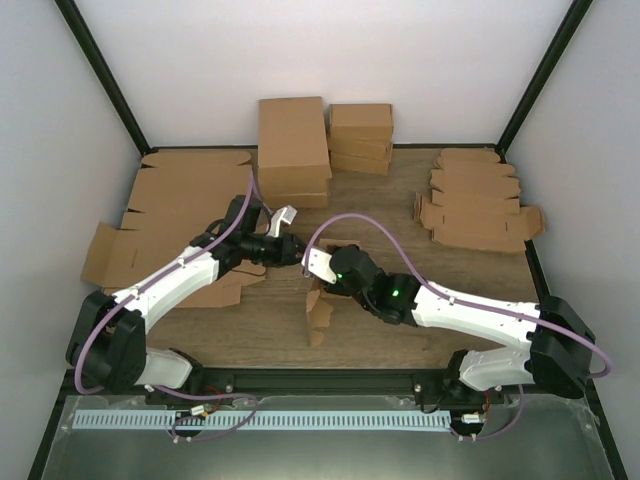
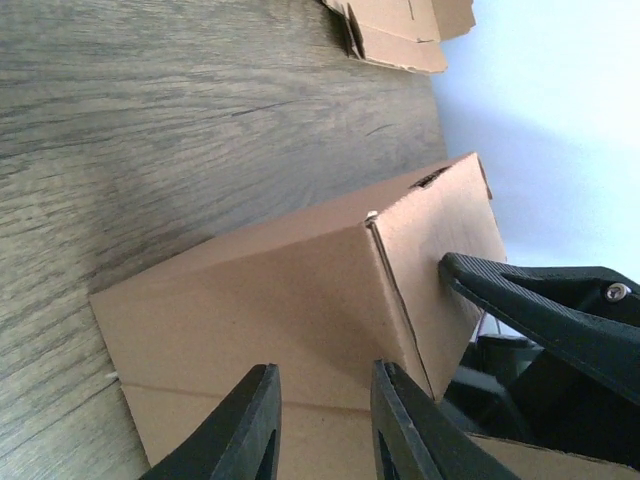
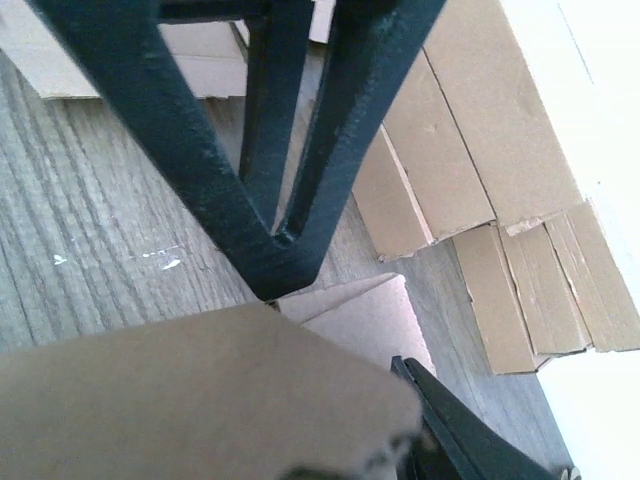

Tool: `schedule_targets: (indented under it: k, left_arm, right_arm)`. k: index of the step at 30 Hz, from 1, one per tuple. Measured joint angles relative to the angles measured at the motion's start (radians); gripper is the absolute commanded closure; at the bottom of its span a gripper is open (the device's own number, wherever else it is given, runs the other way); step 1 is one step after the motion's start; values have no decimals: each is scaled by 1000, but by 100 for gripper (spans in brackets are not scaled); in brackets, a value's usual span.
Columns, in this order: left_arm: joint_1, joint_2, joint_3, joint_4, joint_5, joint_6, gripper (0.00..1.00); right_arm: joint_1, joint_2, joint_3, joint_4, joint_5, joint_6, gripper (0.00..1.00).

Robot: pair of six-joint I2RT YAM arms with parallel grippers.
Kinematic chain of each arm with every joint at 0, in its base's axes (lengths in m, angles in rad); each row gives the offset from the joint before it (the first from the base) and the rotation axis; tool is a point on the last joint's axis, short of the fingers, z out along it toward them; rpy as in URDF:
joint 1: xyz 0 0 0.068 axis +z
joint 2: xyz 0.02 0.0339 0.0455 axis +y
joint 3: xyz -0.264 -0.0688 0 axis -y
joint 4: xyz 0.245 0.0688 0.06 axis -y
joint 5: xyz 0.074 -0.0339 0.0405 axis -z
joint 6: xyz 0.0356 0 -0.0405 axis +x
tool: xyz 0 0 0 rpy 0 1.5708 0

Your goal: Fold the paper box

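Left wrist: my left gripper (image 2: 325,420), fingers narrowly apart, braces the paper box (image 2: 280,300) ahead; right gripper (image 3: 335,328) straddles its end wall to fold; clamping unclear.

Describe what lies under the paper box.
Wooden table shows right up to the edge of the box, so the box seems to rest on it. Anything directly beneath is covered by the cardboard.

You've got the paper box (image 1: 318,308) mid-table: box stacks (image 1: 294,150) behind it, flat sheets (image 1: 185,200) L, blanks (image 1: 478,210) back-R.
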Motion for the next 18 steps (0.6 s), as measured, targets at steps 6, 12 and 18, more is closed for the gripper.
schedule_targets:
  k: [6, 12, 18]
  left_arm:
    - [0, -1, 4, -8, 12, 9, 62]
    - [14, -61, 95, -134, -50, 48, 57]
    - [44, -264, 223, -241, -143, 79, 56]
  right_arm:
    - [0, -1, -16, 49, 41, -20, 74]
    - [0, -1, -2, 31, 53, 17, 79]
    - [-26, 11, 99, -128, 2, 190, 91]
